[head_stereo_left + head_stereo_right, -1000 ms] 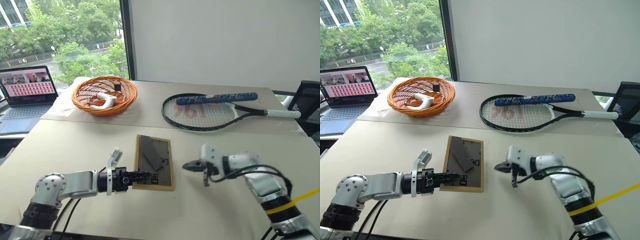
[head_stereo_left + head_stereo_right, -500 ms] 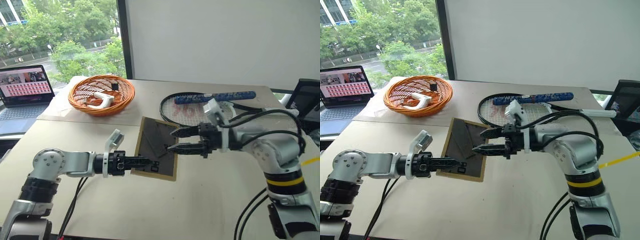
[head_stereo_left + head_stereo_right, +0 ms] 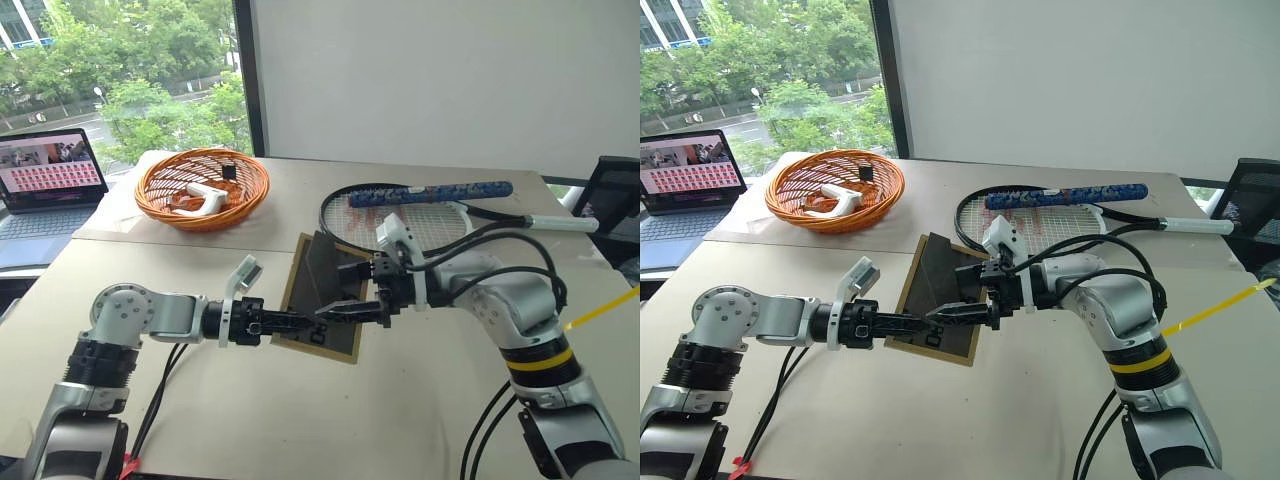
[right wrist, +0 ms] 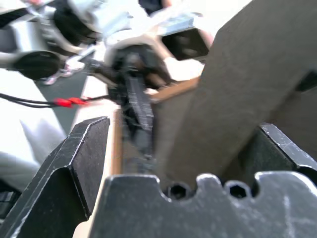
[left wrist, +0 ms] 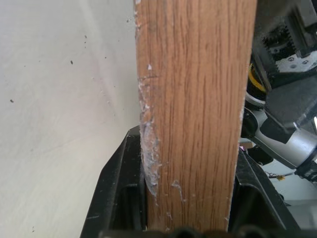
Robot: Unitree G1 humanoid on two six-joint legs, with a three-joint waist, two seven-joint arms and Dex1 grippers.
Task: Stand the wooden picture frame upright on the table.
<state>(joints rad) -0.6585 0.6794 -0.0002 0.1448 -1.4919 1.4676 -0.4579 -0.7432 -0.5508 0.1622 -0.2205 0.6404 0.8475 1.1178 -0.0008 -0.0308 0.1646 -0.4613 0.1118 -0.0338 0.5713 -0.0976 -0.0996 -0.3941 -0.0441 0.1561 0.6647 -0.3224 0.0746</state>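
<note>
Left tool (image 3: 300,323) clamps wooden picture frame (image 3: 322,298) by its edge, tilted off desk (image 3: 420,400); right tool (image 3: 340,312) gapes empty around fold-out stand (image 3: 333,277) (mid-step). Next: pull stand out, set upright.

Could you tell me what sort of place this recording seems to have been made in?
Probably an office or lab room beside a large window onto trees and a street: beige table, open laptop, and props such as a tennis racket and wicker basket.
</note>
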